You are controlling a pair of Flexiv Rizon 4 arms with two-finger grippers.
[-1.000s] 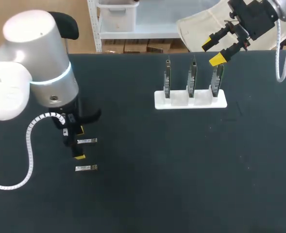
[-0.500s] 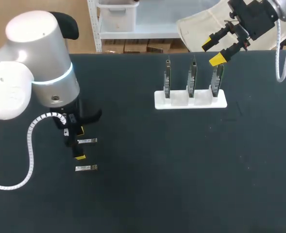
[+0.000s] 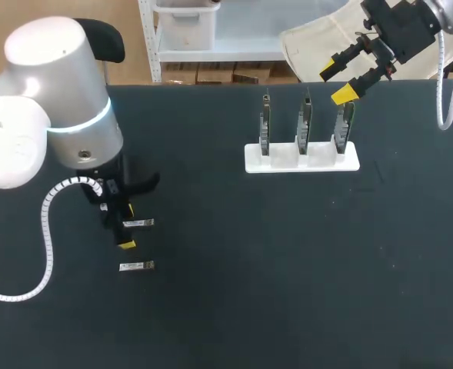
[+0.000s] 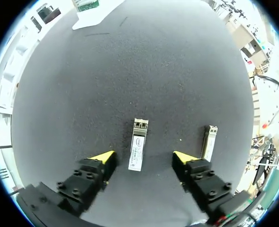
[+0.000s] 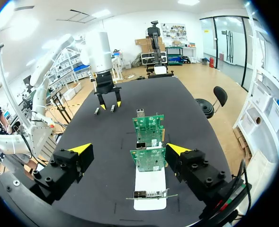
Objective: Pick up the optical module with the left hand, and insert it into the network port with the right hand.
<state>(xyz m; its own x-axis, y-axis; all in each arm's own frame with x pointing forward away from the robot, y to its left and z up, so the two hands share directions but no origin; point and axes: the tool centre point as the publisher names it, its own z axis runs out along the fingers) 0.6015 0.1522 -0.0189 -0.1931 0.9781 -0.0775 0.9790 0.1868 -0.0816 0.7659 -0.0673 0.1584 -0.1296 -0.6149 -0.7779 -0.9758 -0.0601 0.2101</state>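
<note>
A small silver optical module [image 3: 138, 223] [image 4: 138, 150] lies flat on the black table between the fingers of my left gripper [image 3: 126, 225] [image 4: 144, 158]. Both yellow tips stand clear of it, so the gripper is open. A second module [image 3: 137, 266] [image 4: 209, 142] lies just outside one finger. Three green circuit boards [image 3: 304, 123] [image 5: 148, 142] with metal network ports stand upright in a white holder [image 3: 303, 157] [image 5: 150, 187] at the far middle. My right gripper [image 3: 345, 81] [image 5: 129, 149] hangs open above and behind the holder's right end, holding nothing.
The black table [image 3: 288, 269] stretches wide between the modules and the holder. My left arm's white cable [image 3: 45, 231] loops over the table's left side. The table's far edge runs just behind the holder.
My left gripper's fingers have drawn a little closer together around the module. The module and the right arm have not moved.
</note>
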